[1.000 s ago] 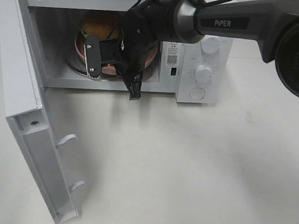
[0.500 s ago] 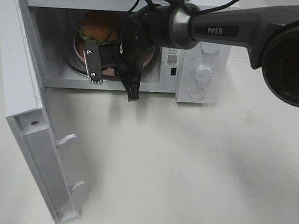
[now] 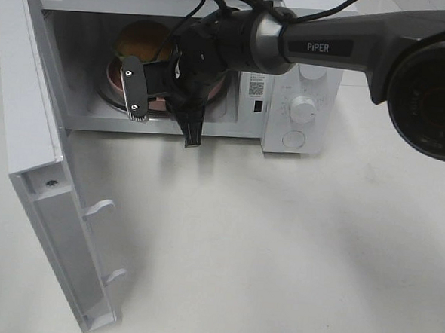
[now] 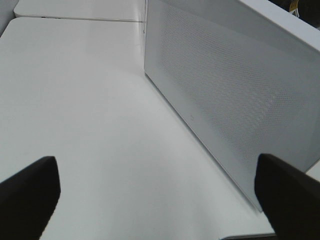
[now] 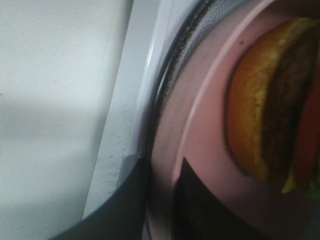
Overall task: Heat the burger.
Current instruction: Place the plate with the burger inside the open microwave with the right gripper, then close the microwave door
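A: How is the right gripper point(image 5: 162, 200) found?
B: The rim of the pink plate point(image 5: 200, 130) lies between its jaws; gripped or free cannot be told.
A: And the burger point(image 5: 265, 110)?
B: Set on that plate, inside the open microwave point(image 3: 303, 81).
A: The left gripper point(image 4: 160, 185)?
B: Spread wide, nothing held.

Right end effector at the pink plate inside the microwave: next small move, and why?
Probably open the right end effector fully. The round pink plate with the tall golden-bun burger already appears to lie on the glass turntable in the white microwave, and the fingers straddle its rim. Letting go should free the arm to back out before the open white door is shut.
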`<state>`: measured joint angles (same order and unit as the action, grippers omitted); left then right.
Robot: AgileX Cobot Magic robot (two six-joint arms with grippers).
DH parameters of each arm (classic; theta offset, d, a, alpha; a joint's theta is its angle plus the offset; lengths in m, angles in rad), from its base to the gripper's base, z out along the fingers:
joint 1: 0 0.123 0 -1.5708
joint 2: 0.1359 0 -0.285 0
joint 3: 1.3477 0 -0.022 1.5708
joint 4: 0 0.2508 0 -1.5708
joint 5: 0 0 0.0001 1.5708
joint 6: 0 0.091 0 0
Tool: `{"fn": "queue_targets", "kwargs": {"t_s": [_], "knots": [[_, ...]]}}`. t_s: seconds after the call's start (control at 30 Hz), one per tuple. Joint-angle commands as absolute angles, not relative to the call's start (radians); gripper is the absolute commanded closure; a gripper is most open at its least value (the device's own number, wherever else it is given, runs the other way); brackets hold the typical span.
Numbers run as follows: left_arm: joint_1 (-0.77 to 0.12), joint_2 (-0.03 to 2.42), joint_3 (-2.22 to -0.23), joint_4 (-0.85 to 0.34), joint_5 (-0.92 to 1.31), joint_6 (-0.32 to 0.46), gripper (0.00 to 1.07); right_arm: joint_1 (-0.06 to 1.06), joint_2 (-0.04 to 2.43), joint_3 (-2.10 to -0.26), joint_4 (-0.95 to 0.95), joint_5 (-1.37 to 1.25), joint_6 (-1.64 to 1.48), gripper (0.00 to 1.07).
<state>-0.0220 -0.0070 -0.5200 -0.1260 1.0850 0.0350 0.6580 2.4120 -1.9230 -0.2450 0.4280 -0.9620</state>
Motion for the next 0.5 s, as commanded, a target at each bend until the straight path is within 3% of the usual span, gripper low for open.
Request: {"fn": "queue_targets", "kwargs": {"t_s": [0.03,0.23,0.5], "knots": [[-0.019,-0.022,-0.518,-0.124,1.071,0.031,0.09,0.659,2.401,-1.939,-0.248,0.381,-0.956,0.77],[-0.019,-0.022,-0.518,-0.124,1.071,0.031,0.09,0.663,2.401,-1.939,-0.248,0.393,-0.952,0.65],[-0.019,-0.022,-0.518,-0.124,1.071,0.031,0.09,0.667,2.379,-1.902,-0.245,0.409,-0.951,0.64]]}}
